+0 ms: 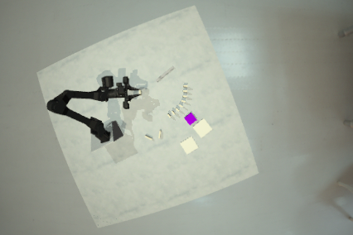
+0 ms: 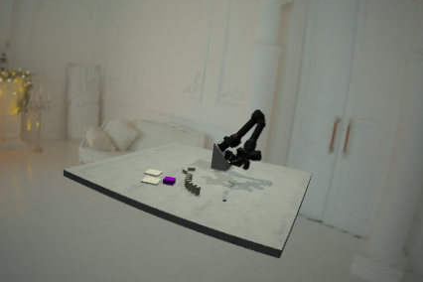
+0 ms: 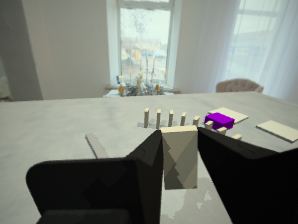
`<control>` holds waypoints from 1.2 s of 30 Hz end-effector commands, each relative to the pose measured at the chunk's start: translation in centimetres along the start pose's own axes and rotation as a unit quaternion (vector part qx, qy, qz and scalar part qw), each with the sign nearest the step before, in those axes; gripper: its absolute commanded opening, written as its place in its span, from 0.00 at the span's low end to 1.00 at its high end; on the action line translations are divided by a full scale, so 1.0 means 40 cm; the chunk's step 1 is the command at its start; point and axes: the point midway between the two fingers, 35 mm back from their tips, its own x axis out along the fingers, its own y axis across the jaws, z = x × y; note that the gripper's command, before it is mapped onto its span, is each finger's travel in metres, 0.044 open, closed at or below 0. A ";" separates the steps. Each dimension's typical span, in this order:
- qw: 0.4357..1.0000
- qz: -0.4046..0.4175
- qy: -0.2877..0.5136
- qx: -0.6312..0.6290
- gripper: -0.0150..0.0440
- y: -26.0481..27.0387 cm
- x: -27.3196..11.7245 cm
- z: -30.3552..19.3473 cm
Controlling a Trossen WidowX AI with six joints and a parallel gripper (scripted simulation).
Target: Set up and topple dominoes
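Note:
My gripper (image 1: 139, 93) (image 3: 178, 134) is shut on a cream domino (image 3: 180, 160), held above the table, left of the row in the top view. The domino's broad face shows in the wrist view. A curved row of several cream dominoes (image 1: 183, 101) (image 2: 191, 185) (image 3: 171, 118) stands upright, apart from the gripper. Two loose dominoes lie on the table below the row's lower end in the top view: one (image 1: 149, 137) to the left, the other (image 1: 161, 134) beside it. The gripper's fingertips are hard to make out in the exterior view.
A purple block (image 1: 191, 118) (image 2: 169, 181) (image 3: 219, 121) sits near the row's lower end. Two flat cream squares lie past it, one (image 1: 202, 128) close by and one (image 1: 189, 145) (image 3: 278, 131) farther off. A thin greyish strip (image 1: 166, 74) (image 2: 225, 196) (image 3: 95, 145) lies between gripper and row's upper end.

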 end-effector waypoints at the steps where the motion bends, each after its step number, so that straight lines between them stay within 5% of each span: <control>1: 0.998 0.017 -0.037 0.047 0.44 -0.003 -0.029 0.019; 36: 0.996 0.020 -0.049 0.066 0.44 0.017 -0.028 -0.046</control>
